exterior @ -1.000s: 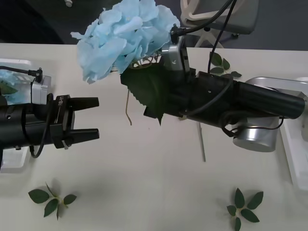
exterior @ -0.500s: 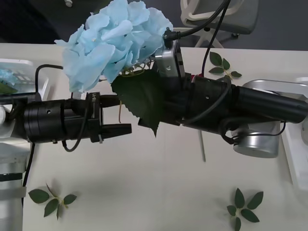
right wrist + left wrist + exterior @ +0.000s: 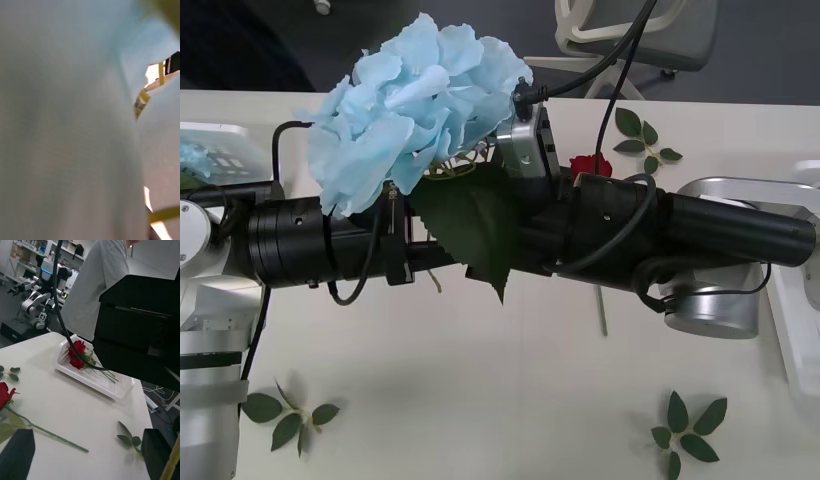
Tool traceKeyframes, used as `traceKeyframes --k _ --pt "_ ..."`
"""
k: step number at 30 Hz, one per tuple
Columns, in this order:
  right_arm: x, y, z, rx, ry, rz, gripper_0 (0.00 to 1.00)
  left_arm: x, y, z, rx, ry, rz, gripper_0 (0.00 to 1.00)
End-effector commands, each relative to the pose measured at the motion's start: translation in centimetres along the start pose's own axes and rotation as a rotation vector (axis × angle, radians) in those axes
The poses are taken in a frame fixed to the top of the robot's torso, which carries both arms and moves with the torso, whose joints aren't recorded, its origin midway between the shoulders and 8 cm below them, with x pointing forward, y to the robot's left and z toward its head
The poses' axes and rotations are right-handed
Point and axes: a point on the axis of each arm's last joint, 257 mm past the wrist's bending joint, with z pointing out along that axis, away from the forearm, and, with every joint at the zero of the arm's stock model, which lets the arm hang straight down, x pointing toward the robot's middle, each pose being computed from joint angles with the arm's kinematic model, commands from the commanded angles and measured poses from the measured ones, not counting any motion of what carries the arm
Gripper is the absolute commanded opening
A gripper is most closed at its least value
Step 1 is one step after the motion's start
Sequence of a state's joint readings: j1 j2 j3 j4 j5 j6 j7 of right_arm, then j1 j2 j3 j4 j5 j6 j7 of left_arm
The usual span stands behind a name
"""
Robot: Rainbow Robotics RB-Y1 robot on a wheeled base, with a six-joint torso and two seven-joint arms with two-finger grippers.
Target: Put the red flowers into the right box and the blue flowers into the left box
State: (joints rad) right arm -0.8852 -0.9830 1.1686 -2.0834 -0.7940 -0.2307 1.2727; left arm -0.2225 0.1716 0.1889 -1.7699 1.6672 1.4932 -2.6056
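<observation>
At the middle of the table [image 3: 480, 400] our left gripper [image 3: 442, 255] reaches toward the right one, black fingers [image 3: 18, 455] spread wide in its wrist view. Our right gripper [image 3: 510, 245] lifts the blue flower [image 3: 415, 105], bloom up, stem running down behind a big leaf; we cannot tell its grip there. The handover depends on that stem lying between the left fingers. Further off, one red rose [image 3: 4, 395] lies on the table, another [image 3: 77, 354] in the right box [image 3: 93, 377].
</observation>
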Motion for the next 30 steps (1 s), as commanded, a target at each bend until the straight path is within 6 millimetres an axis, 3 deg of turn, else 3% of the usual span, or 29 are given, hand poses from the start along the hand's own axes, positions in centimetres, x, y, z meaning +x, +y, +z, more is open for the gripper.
traceKeyframes --k 1,3,6,19,23,24,26,30 --pt "-2.3 1.0 0.4 -0.035 -0.028 0.025 0.00 -1.0 0.3 -0.9 -0.014 -0.018 0.082 0.41" --pt "-2.2 1.0 0.3 -0.034 -0.027 0.024 0.00 -0.9 0.3 -1.0 -0.017 -0.021 0.078 0.18" --pt "-2.2 1.0 0.3 -0.034 -0.027 0.024 0.00 -0.9 0.3 -1.2 -0.020 -0.018 0.078 0.01" --pt "-2.1 0.7 0.2 -0.026 -0.022 0.034 0.00 -0.4 0.5 -1.7 -0.029 -0.007 0.071 0.00" --pt "-1.9 0.0 0.1 -0.013 -0.017 0.029 0.67 -0.5 0.4 -1.8 -0.028 -0.008 0.071 0.00" --pt "-1.8 0.0 0.1 -0.013 -0.017 0.029 0.80 -0.4 0.4 -1.8 -0.028 -0.008 0.070 0.00" --pt "-1.8 -0.2 0.1 -0.008 -0.015 0.033 0.91 -0.3 0.4 -1.9 -0.028 -0.007 0.068 0.00" --pt "-1.7 -0.4 0.1 -0.005 -0.015 0.042 0.92 -0.5 0.5 -2.3 -0.032 -0.009 0.070 0.00"
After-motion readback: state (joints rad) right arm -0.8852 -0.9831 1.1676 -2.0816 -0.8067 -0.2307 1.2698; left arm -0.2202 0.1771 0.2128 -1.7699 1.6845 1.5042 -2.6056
